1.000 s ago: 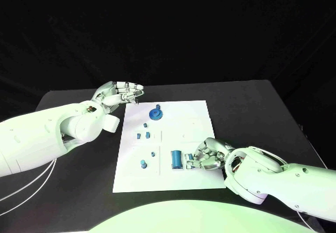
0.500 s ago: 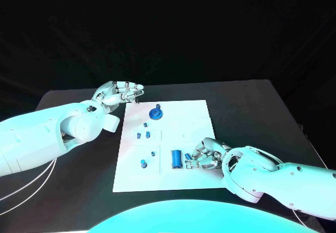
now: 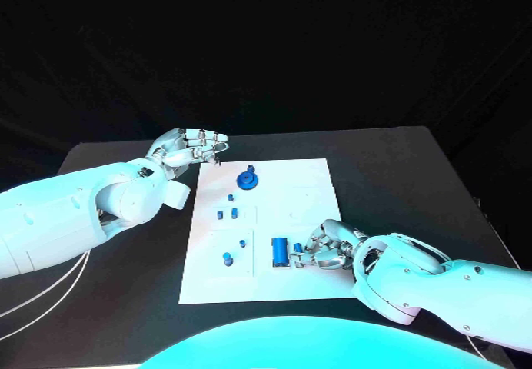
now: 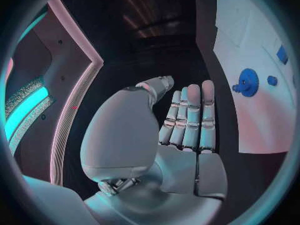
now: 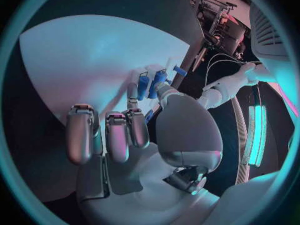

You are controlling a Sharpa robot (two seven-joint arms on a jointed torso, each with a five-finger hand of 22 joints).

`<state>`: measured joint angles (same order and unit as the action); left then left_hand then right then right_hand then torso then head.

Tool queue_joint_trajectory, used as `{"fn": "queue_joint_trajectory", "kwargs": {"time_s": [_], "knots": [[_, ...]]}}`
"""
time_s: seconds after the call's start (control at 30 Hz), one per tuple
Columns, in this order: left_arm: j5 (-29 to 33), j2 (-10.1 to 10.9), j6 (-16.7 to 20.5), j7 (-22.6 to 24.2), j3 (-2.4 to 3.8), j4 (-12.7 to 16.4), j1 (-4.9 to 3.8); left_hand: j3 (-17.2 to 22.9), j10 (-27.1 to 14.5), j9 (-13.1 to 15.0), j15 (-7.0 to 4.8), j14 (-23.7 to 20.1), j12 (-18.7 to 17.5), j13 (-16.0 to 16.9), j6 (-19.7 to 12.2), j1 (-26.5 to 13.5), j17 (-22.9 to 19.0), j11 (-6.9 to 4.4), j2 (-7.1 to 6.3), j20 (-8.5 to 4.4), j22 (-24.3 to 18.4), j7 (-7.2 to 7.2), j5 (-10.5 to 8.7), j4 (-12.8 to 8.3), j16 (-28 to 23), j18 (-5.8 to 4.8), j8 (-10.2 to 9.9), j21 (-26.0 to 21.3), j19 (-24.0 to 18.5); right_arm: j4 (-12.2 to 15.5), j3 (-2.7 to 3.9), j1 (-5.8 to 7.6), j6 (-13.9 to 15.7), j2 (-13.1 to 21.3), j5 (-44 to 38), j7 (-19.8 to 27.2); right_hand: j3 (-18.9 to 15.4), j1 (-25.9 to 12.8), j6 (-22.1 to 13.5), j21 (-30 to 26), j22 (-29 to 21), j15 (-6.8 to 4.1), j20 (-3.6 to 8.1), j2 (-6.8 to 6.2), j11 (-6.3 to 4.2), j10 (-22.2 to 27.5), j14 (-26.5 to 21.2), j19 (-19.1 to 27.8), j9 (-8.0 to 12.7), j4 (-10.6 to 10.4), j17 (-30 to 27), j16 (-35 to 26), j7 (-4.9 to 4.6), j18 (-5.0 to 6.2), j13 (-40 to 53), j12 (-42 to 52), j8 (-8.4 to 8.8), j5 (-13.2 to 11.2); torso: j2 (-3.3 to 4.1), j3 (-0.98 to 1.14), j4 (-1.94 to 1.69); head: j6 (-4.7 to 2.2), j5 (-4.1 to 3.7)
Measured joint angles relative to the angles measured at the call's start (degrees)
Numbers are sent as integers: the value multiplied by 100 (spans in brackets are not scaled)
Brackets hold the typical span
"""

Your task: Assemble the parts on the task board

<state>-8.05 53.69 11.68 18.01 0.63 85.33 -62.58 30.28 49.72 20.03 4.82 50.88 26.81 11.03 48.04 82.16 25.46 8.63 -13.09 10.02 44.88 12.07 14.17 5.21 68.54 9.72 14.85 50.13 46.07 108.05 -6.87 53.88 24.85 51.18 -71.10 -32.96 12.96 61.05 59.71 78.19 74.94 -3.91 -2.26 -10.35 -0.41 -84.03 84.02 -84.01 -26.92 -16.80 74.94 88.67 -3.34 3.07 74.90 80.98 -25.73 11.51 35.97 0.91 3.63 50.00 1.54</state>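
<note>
Right hand (image 3: 325, 247): I see it pinching a small blue part (image 3: 298, 250) on the task board (image 3: 299, 192).
Left hand (image 3: 191, 146): empty, fingers seemingly loosely together, beside the board.

A cool cyan light falls from above in the head view, brightest on the flat white rectangular task board (image 3: 294, 200) at the frame's middle. The matte black desk (image 3: 410, 177) around it takes almost none, and the upper half of the frame is near black. The glossy white arm shells glare pale at lower left and lower right. Both wrist views are fisheye circles inside dark frames; straight edges bow toward the rim, where bright cyan strips glow, and detail there goes soft.
</note>
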Motion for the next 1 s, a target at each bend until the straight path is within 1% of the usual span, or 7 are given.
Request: {"fn": "queue_joint_trajectory", "kwargs": {"time_s": [0.17,0.5,0.57,0.67,0.77,0.87,1.0], "knots": [[0,1,-4,-8,0,-5,0,0,-8,0,0,0,0,0,0,0,0,8,0,0,0,0,0,0,0,0,0,0,0,76,0,-1,-1,77,-7,6,-207,-89,0,0,0,0,0,24,0,0,0,0,-24,-1,0,0,0,0,0,0,-22,0,-2,0,3,1,1],[0,1,-9,-21,0,-18,0,0,-7,-1,0,0,-1,-5,0,0,0,7,0,0,0,0,0,0,0,0,0,0,0,184,1,-2,-5,177,-39,9,-247,-111,0,0,-1,0,0,47,0,0,0,0,-31,7,-1,0,0,0,0,0,-22,0,-2,-2,2,1,1],[0,1,-10,-22,0,-18,0,0,-7,-1,0,0,-1,-5,0,0,0,7,0,0,0,0,0,0,0,0,0,0,0,184,1,-2,-15,183,-46,10,-272,76,-19,0,-1,0,0,105,0,0,0,0,-44,36,-1,0,13,0,0,0,-22,0,-2,-2,1,1,-1],[0,1,-11,-24,0,-19,0,0,-7,-1,0,0,-1,-5,0,0,0,7,0,0,0,0,0,0,0,0,0,0,0,166,1,-3,-36,186,-59,13,-152,665,-52,0,-1,0,0,156,-11,11,0,0,-44,158,-1,0,12,0,0,0,-22,0,-2,-3,1,1,-5],[0,0,-11,-25,0,-19,0,0,-7,-1,0,0,-1,-5,-20,0,1,7,0,0,-3,-20,0,0,0,0,0,0,0,121,1,-3,-70,182,-84,15,-17,1004,-52,0,-2,-3,0,138,-39,1,-3,0,-39,242,-1,0,12,0,0,0,-22,0,-1,-5,1,1,-5],[0,0,-12,-26,0,-19,0,0,-7,-1,0,0,-1,-5,-21,0,1,7,0,0,-5,-21,0,0,0,0,0,0,0,60,1,-3,-103,148,-120,16,68,1171,-52,0,-2,-21,0,68,-41,-1,-21,0,-27,280,-2,0,12,0,0,0,-22,0,-1,-5,0,1,-5],[0,-2,-12,-27,0,-19,0,0,-7,-2,0,0,-1,-4,-21,0,1,7,0,0,-5,-21,0,0,0,0,0,0,0,-21,2,-2,-143,56,-170,16,75,1196,-52,0,-2,-21,0,83,-41,-1,-21,0,-27,274,-2,0,12,0,0,0,-22,0,0,-4,-2,1,1]]}}
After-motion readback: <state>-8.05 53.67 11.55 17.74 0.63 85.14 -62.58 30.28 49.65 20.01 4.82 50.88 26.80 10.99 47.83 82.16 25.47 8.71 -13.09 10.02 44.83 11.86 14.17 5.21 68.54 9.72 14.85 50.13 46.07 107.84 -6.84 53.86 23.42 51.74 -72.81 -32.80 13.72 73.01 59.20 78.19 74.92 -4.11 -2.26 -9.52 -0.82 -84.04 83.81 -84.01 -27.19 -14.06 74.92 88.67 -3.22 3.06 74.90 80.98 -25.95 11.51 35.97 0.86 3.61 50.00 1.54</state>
